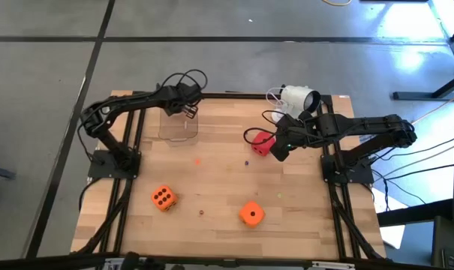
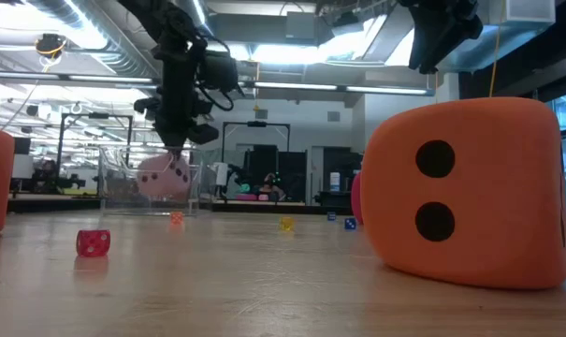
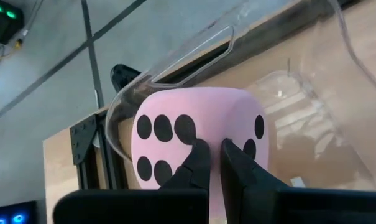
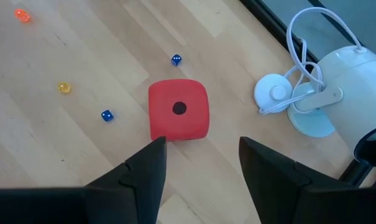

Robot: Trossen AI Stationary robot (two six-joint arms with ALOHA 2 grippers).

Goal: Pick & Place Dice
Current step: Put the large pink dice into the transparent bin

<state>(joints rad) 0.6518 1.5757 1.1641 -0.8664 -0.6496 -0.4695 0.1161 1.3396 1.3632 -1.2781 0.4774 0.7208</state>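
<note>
Four soft, light dice: right gripper (image 4: 200, 158) gapes above red die (image 4: 178, 111); left gripper (image 3: 209, 163), clenched, presses the pink die (image 3: 200, 134); squeeze flat opposite faces.

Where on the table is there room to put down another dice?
The widest bare wood lies mid-table, between the clear container and the red die, reaching down to the two orange dice. Tiny dice dot it. It is crowded around the red die, where the open right gripper hovers beside the white lamp.
</note>
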